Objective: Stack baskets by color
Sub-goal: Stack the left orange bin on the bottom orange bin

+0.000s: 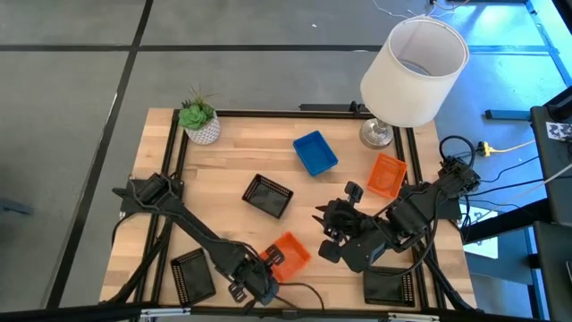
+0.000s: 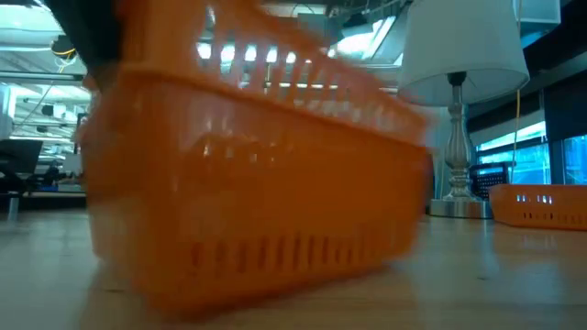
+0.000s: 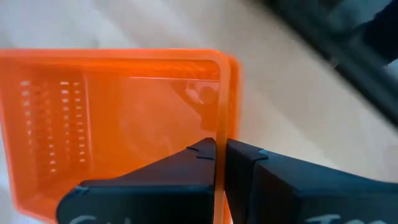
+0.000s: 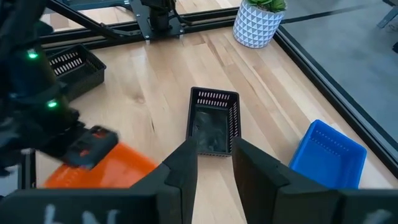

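Observation:
My left gripper (image 3: 221,146) is shut on an orange basket (image 1: 290,253) near the table's front edge. That basket fills the low view (image 2: 257,183), tilted. My right gripper (image 4: 214,163) hovers open and holds nothing, right of the table's middle (image 1: 332,234), with a black basket (image 4: 213,121) beyond its fingers. The black basket (image 1: 268,195) rests on its base mid-table. A blue basket (image 1: 315,152) and a second orange basket (image 1: 386,174) sit farther back on the right. Two more black baskets lie at the near left (image 1: 192,273) and near right (image 1: 389,286). My left gripper pinches one side wall of the orange basket at its rim (image 3: 219,127), one finger inside the basket and one outside. The fingers come from above, slanting down from the table's left. The basket sits tilted in the hold, its lower edge (image 2: 229,298) close to the tabletop; whether it touches cannot be told.
A white textured plant pot (image 1: 201,125) stands at the far left corner and a lamp with a white shade (image 1: 416,72) at the far right. A black frame (image 1: 174,170) runs along the table's edges. Bare wood shows left of the middle.

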{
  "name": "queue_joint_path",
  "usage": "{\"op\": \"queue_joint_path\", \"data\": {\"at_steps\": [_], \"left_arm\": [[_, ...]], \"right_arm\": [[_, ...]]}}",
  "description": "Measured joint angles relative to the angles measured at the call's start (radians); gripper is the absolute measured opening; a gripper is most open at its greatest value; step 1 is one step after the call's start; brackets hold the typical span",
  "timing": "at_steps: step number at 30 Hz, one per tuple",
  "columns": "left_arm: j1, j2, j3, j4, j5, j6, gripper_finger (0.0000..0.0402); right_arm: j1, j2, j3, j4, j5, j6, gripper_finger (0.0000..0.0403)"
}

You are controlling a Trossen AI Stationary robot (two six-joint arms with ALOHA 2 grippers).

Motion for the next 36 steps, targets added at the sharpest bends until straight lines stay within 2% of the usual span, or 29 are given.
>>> {"op": "queue_joint_path", "data": {"at_steps": [6,12,19,30,36], "left_arm": [[0.000,-0.002,0.000,-0.098,-0.067,-0.132,0.0000],[0.010,-0.005,0.000,-0.225,-0.075,-0.276,0.0000],[0.027,-0.005,0.000,-0.216,-0.077,-0.309,0.0002],[0.057,-0.001,0.000,-0.210,-0.017,-0.323,0.0064],[0.062,-0.014,0.000,-0.215,-0.002,-0.326,0.0068]], "right_arm": [[0.002,0.000,0.000,-0.001,-0.008,0.000,0.0099],[0.002,0.000,0.000,-0.001,-0.018,0.000,0.0099],[0.002,0.000,0.000,-0.001,-0.018,-0.002,0.0099],[0.002,0.000,0.000,-0.003,-0.021,-0.003,0.0099],[0.002,0.000,0.000,-0.036,-0.058,0.024,0.0099]]}}
